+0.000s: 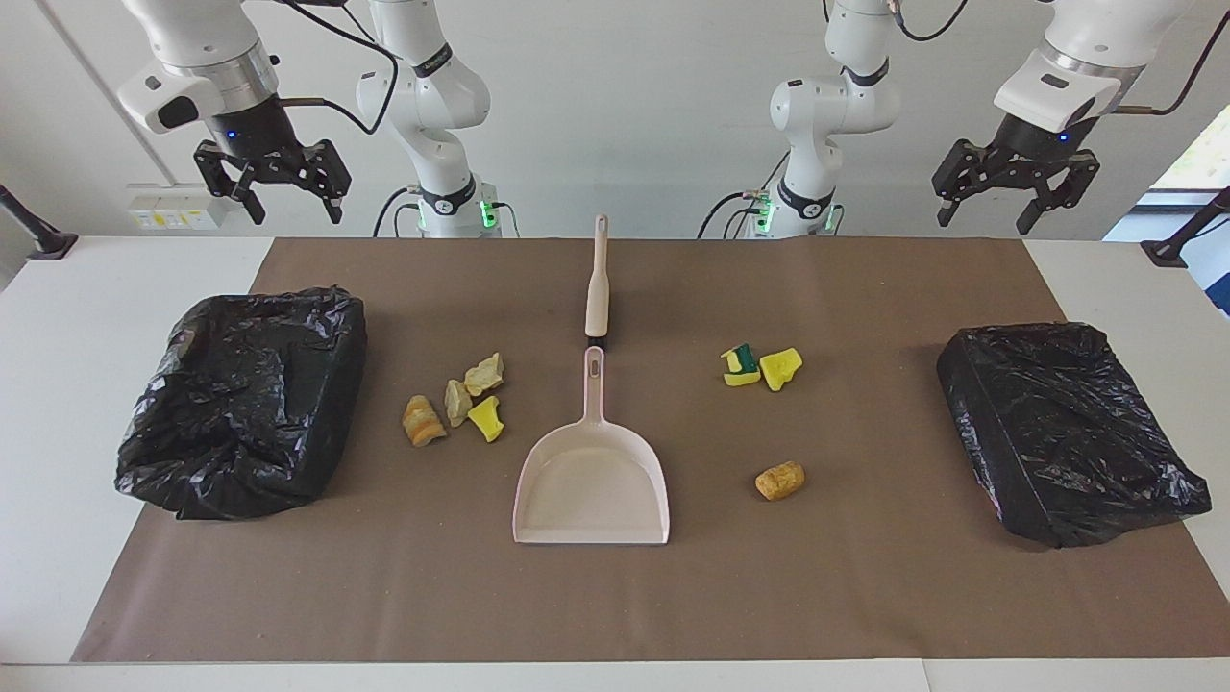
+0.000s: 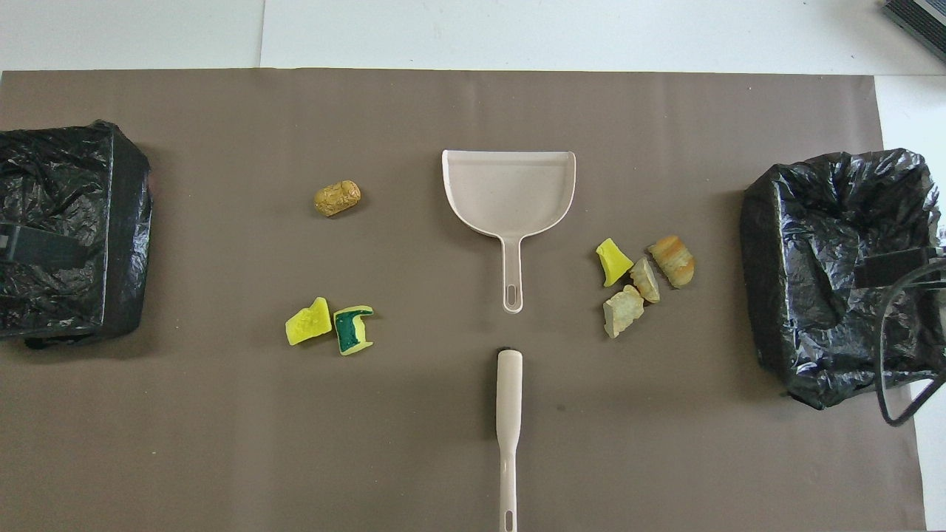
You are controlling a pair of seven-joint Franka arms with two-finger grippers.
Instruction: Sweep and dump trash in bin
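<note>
Trash lies in two groups on the brown mat. Toward the right arm's end are an orange-brown lump [image 1: 423, 421] [image 2: 672, 260], two beige chunks [image 1: 457, 402] [image 1: 483, 374] and a yellow sponge piece [image 1: 487, 418]. Toward the left arm's end are a yellow-green sponge piece [image 1: 740, 365] [image 2: 352, 329], a yellow piece [image 1: 780, 368] [image 2: 308, 322] and an orange-brown lump [image 1: 779, 480] [image 2: 337, 198]. My right gripper [image 1: 293, 211] and my left gripper [image 1: 987, 219] hang open and empty, high above the black-bagged bins.
A beige dustpan [image 1: 591, 481] [image 2: 508, 192] lies mid-mat, its handle toward the robots. A beige brush [image 1: 598, 279] [image 2: 508, 414] lies in line with it, nearer the robots. Black-bagged bins stand at the right arm's end [image 1: 240, 404] [image 2: 835, 273] and the left arm's end [image 1: 1067, 432] [image 2: 66, 229].
</note>
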